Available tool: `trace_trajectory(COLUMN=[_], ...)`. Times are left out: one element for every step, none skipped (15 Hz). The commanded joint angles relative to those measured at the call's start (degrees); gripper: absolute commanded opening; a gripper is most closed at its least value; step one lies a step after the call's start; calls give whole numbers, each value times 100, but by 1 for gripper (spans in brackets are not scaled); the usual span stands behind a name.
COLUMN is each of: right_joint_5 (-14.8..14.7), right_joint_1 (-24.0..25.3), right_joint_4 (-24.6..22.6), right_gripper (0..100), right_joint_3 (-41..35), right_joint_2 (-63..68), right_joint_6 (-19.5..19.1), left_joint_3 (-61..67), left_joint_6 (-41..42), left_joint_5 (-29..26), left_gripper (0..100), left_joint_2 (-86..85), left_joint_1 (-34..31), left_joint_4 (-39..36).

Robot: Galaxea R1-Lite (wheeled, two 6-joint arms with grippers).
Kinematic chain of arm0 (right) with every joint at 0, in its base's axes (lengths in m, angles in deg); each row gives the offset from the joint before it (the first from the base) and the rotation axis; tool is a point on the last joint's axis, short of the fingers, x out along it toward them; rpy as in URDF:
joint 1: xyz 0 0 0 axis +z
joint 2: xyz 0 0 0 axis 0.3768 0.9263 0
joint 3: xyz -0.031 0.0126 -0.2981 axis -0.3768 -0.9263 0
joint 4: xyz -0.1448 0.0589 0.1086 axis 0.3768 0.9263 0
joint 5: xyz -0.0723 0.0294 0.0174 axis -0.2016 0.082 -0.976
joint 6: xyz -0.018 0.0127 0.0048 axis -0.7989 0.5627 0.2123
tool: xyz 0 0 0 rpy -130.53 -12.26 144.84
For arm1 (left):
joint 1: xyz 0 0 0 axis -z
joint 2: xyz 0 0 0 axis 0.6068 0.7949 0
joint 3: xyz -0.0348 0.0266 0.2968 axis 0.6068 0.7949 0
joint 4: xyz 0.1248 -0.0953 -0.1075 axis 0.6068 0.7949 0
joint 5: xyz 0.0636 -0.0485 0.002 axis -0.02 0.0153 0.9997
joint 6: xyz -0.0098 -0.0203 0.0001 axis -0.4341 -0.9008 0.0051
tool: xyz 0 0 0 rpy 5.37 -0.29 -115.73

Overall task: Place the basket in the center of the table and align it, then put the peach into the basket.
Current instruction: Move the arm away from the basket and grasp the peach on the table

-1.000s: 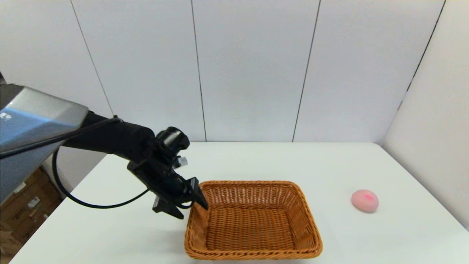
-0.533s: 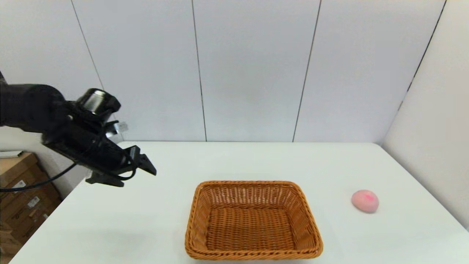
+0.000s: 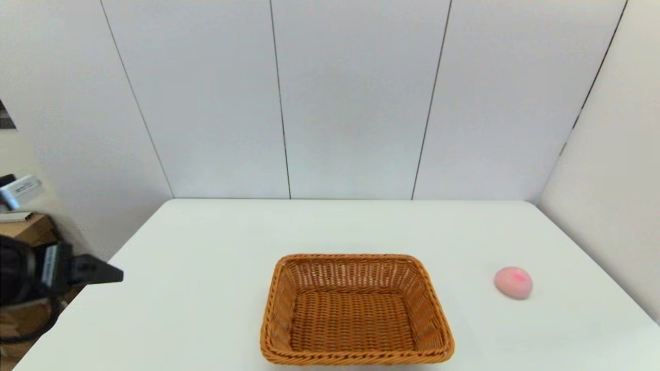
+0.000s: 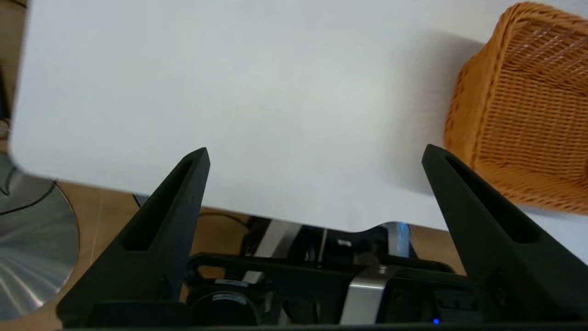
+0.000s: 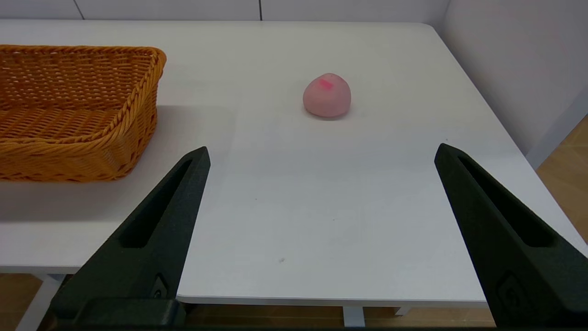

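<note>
A white tabletop fills the lower part of the head view, set against pale wall panels. An orange-brown woven basket sits on it near the front edge, roughly in the middle from side to side, its long sides running square with the tabletop's edges. The basket is empty, and its woven floor is fully visible.

A small pale pink peach with a brighter pink patch on top lies on the tabletop to the robot's right of the basket, well apart from it and nearer the right edge. Nothing touches it.

The left gripper is at the far left of the head view, off the tabletop's left edge, with one black fingertip pointing toward the table. In the left wrist view its two fingers are spread wide with nothing between them, held over the tabletop's edge, with a corner of the basket off to one side and brown floor below.

The right gripper does not appear in the head view. In the right wrist view its fingers are likewise spread wide and empty, held well above the tabletop by its near edge. The peach lies beyond them, between the two fingertips' lines, and the basket stands to one side.

Cardboard boxes stand on the floor to the left of the table.
</note>
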Motion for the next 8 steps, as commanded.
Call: trace_trajectory(right_joint_5=[-2, -2, -2, -2, -11, -11, -11, -11], right_joint_1=[2, 2, 2, 2, 2, 2, 2, 2], right_joint_4=[3, 3, 3, 3, 3, 3, 3, 3], right_gripper=[100, 100, 100, 100, 100, 100, 100, 100], right_joint_3=[-1, -1, -1, -1, -1, -1, -1, -1], right_joint_2=[5, 5, 5, 5, 5, 5, 5, 5], right_joint_6=[9, 9, 9, 9, 18, 18, 18, 18], left_joint_3=[1788, 2008, 2227, 2491, 2641, 2878, 2974, 3089], left_joint_6=[124, 168, 168, 168, 177, 177, 185, 194], left_joint_5=[899, 925, 943, 1004, 1101, 1259, 1277, 1303], left_gripper=[100, 100, 100, 100, 100, 100, 100, 100], left_joint_2=[-2763, -3088, -3387, -3721, -3958, -4266, -4503, -4705], left_joint_1=[-1, -1, -10, -27, -27, -27, -27, -36], left_joint_4=[-213, -213, -169, -187, -187, -187, -178, -160])
